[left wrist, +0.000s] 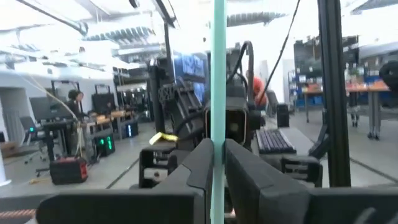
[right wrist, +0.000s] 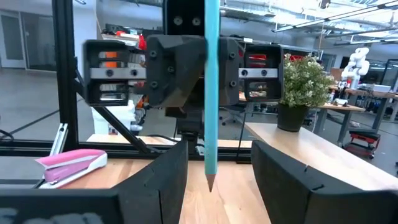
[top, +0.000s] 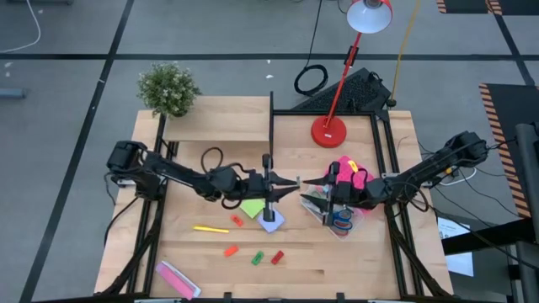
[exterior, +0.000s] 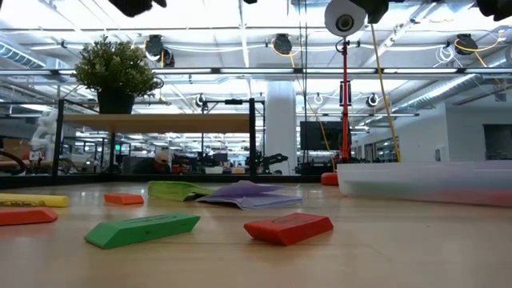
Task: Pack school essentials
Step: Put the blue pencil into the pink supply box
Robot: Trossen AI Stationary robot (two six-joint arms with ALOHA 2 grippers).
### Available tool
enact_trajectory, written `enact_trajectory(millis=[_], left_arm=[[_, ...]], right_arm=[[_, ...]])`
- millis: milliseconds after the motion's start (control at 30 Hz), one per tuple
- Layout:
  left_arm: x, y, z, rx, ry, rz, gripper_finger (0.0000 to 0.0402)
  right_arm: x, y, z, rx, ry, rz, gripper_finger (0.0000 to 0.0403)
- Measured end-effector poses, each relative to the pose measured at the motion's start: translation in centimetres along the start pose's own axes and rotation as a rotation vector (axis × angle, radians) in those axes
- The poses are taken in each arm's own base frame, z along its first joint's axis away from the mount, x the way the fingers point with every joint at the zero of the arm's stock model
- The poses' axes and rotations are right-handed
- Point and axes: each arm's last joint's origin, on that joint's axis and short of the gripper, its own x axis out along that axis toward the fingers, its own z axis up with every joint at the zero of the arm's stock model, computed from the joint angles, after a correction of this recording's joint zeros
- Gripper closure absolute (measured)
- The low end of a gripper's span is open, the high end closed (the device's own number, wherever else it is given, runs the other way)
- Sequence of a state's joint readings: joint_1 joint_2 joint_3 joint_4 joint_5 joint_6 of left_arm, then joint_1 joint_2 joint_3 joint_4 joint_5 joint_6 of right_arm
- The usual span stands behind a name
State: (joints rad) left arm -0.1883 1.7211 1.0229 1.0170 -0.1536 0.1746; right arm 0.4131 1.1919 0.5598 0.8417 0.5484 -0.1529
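A teal pencil (right wrist: 211, 93) stands upright in the air over the table's middle, tip down. My left gripper (top: 289, 184) is shut on it. My right gripper (top: 306, 182) faces it from the right, open, with one finger (right wrist: 166, 180) on either side of the pencil and not touching it. On the table lie a green sticky pad (top: 251, 207), a pale pad (top: 271, 221), a yellow pen (top: 210, 228) and small red (top: 277, 257), green (top: 258, 257) and orange (top: 230, 250) blocks. A clear box (top: 337, 217) holding scissors sits under the right arm. My left gripper pinches the teal pencil's shaft (left wrist: 217, 163) between its two fingers. The fingers reach in level from the table's left and lie across the pencil. The pencil stands upright, its sharpened tip (right wrist: 210, 186) pointing down, clear of the table.
A pink perforated lid (top: 349, 175) lies beside the clear box. A pink-and-white stapler (top: 177, 279) is at the near left. A red desk lamp (top: 330, 130) and a potted plant (top: 168, 88) stand at the back, with black frame posts (top: 271, 122) around.
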Motion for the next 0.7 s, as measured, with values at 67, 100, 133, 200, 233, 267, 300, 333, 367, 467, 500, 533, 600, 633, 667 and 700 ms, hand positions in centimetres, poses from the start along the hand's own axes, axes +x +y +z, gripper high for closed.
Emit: enact_trajectory(millis=[67, 100, 133, 200, 233, 267, 300, 333, 367, 467, 500, 533, 600, 633, 667, 700], left_arm=[[0.2, -0.1, -0.5, 0.004, -0.03, 0.006, 0.0362], [0.2, -0.2, -0.7, 0.006, -0.043, 0.008, 0.0362], [0.3, -0.2, -1.0, 0.005, -0.059, 0.011, 0.0362], [0.4, -0.2, -1.3, 0.003, -0.075, 0.015, 0.0362], [0.4, -0.2, -1.5, 0.002, -0.078, 0.017, 0.0362], [0.4, -0.1, -1.5, 0.002, -0.084, 0.018, 0.0362], [0.4, -0.1, -1.5, 0.002, -0.084, 0.019, 0.0362], [0.4, -0.1, -1.4, 0.002, -0.087, 0.019, 0.0362], [0.4, 0.0, -1.4, 0.002, -0.087, 0.021, 0.0362], [0.4, 0.0, -1.5, -0.012, -0.087, 0.017, 0.0362], [0.4, 0.0, -1.4, -0.017, -0.091, 0.01, 0.0362], [0.4, 0.0, -1.4, -0.022, -0.093, 0.003, 0.0362], [0.4, 0.0, -1.4, -0.029, -0.093, 0.003, 0.0362], [0.4, 0.0, -1.4, -0.029, -0.093, 0.003, 0.0362], [0.4, 0.0, -1.4, -0.027, -0.093, 0.003, 0.0362], [0.4, 0.0, -1.4, -0.025, -0.093, 0.003, 0.0362]], right_arm=[[0.0, 0.0, 0.0, -0.002, 0.002, 0.0, 0.0232], [0.0, 0.0, 0.0, -0.003, 0.003, 0.001, 0.0232], [0.0, 0.0, -0.1, -0.005, 0.007, 0.001, 0.0232], [0.0, 0.0, -0.1, -0.01, 0.014, 0.001, 0.0232], [0.0, 0.0, -0.1, -0.009, 0.014, 0.0, 0.0232], [0.0, 0.0, -0.1, -0.008, 0.013, -0.002, 0.0232], [0.0, 0.0, -0.2, -0.007, 0.014, -0.003, 0.0233], [0.1, -0.1, -0.2, -0.007, 0.015, -0.005, 0.0235], [0.1, -0.1, -0.2, -0.007, 0.018, -0.007, 0.0239], [0.2, -0.3, -0.3, -0.001, 0.023, -0.014, 0.0264], [0.2, -0.3, -0.3, -0.002, 0.024, -0.013, 0.0274], [0.2, -0.3, -0.3, -0.002, 0.024, -0.013, 0.0286], [0.2, -0.3, -0.3, -0.005, 0.028, -0.011, 0.0311], [0.2, -0.3, -0.3, -0.006, 0.028, -0.01, 0.0324], [0.2, -0.3, -0.3, -0.007, 0.028, -0.009, 0.0337], [0.2, -0.3, -0.3, -0.007, 0.028, -0.007, 0.0351]])
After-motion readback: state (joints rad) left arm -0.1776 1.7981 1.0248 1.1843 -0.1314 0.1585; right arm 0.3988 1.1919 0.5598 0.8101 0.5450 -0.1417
